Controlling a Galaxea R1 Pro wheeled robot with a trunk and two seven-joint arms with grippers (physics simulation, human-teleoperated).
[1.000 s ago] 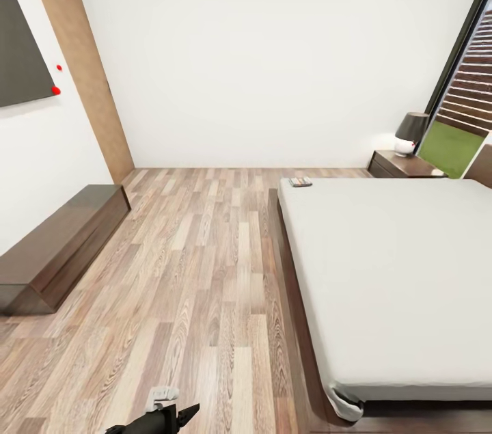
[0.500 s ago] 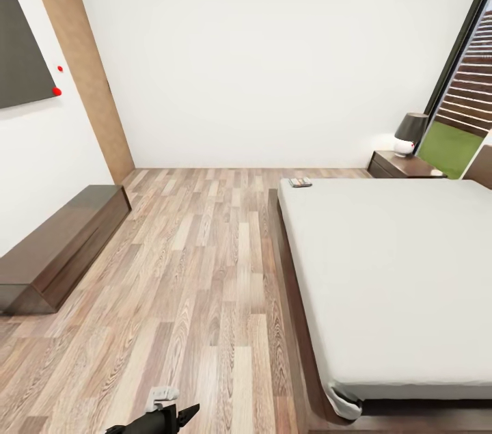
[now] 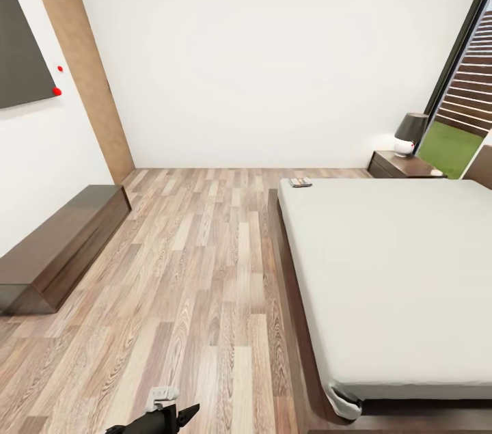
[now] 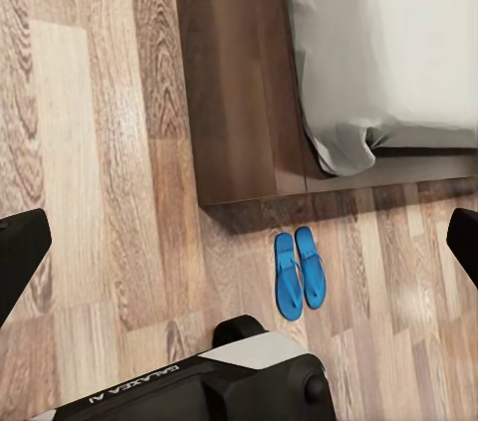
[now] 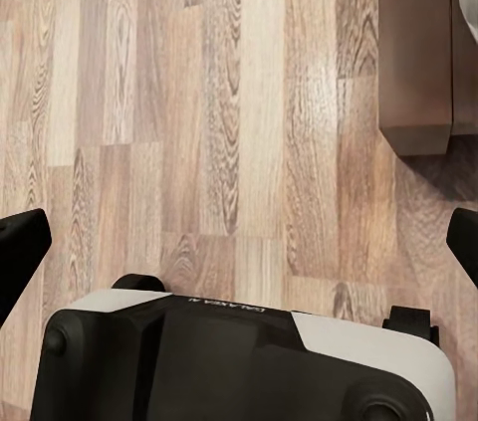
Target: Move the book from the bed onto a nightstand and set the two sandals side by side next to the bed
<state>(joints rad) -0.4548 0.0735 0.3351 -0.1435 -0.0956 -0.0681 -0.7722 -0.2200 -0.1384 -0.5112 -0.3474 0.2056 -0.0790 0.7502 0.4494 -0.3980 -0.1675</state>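
Observation:
The book (image 3: 299, 182) lies flat on the far left corner of the bed's pale mattress (image 3: 396, 270). Beyond that corner stands a dark nightstand (image 3: 402, 166) with a lamp on it. Two blue sandals (image 4: 299, 273) lie side by side on the floor, close to a corner of the bed's brown frame (image 4: 231, 93). My left gripper (image 4: 239, 252) hangs high above them, open, with nothing between its fingers. Over bare planks near a frame corner (image 5: 416, 53) my right gripper (image 5: 239, 247) is open and holds nothing.
A long low dark TV cabinet (image 3: 58, 246) runs along the left wall under a dark screen (image 3: 20, 51). A brown door (image 3: 82, 65) stands in the far left corner. Wood-plank floor (image 3: 198, 270) stretches between cabinet and bed. My white-and-black base (image 5: 239, 361) sits below the grippers.

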